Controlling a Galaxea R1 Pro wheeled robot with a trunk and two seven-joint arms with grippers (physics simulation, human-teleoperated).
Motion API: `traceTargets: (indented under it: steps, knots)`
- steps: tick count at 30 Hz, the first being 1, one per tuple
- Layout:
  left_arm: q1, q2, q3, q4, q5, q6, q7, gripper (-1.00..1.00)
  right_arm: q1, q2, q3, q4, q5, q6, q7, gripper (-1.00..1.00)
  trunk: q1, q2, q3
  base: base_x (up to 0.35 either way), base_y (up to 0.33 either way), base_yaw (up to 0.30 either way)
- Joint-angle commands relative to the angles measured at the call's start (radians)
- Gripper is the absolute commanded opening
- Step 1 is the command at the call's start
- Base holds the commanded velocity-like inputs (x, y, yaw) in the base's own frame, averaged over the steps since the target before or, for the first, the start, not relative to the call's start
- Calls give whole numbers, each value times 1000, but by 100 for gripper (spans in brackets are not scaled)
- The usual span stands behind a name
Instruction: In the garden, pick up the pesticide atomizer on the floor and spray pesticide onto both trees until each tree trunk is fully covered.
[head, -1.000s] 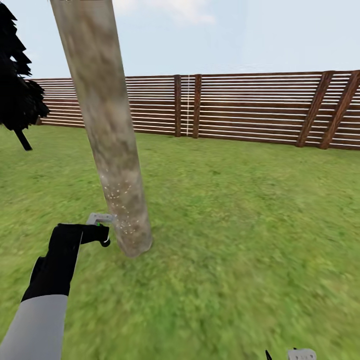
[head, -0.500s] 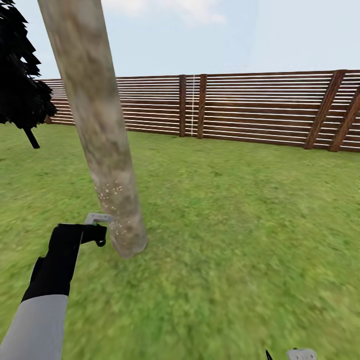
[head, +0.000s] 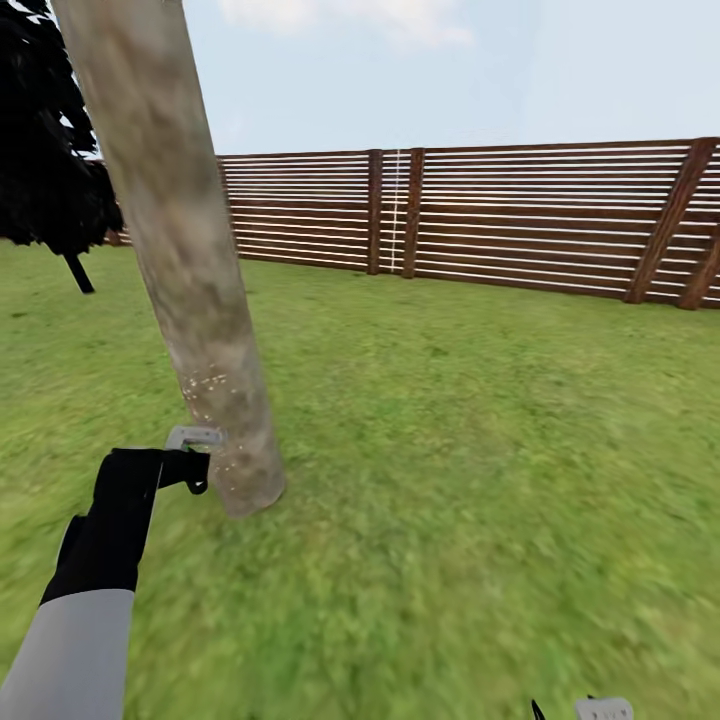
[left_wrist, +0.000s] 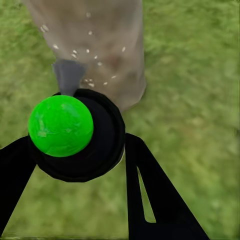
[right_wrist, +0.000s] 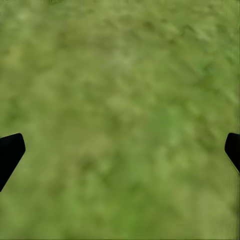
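Green shows brightest in my left wrist view: the round green spot on the small dark pesticide atomizer (left_wrist: 75, 135), which sits clamped between the two black fingers of my left tool (left_wrist: 80, 165), so that tool is closed around the bottle and not free. I hold it low and pointed at the foot of the thick, smooth grey-beige mottled tree trunk (head: 185, 260), because the grey spray head (head: 195, 437) has to face the bark from close range for the droplets to land; in the head view the left tool (head: 190, 468) sits at about eight o'clock, with the spray head just beside the trunk's base. Pale specks dot the lower bark near the nozzle, which I take to be spray already landed, while the bark higher up looks bare, so I judge this trunk only partly covered. My next need, as I read it, is to sweep the nozzle upward and around the column. My right tool (right_wrist: 120, 150) hangs over blurry green grass (right_wrist: 120, 100) with its two dark tips set wide apart and nothing between them. A brown horizontal-slat wooden fence (head: 520, 220) runs across at twelve to two o'clock, and a dark, ragged-leaved tree (head: 45, 160) stands at ten o'clock.
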Motion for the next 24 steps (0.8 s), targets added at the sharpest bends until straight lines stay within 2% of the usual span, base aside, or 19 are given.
traceTargets:
  steps: [1,7,11,24]
  knots:
    - [0,0,1,1,0,0,0,-100,0,0,0,0,0,0,0,100,0,0,0,0,-272,274]
    - [0,2,4,64,1,0,5,-100,0,0,0,0,0,0,0,100,0,0,0,69,-272,277]
    - [1,3,15,126,4,-3,74,-100,0,0,0,0,0,0,0,100,0,0,0,135,-273,261]
    - [0,2,17,164,6,-6,92,-100,0,0,0,0,0,0,0,100,0,0,0,141,-271,35]
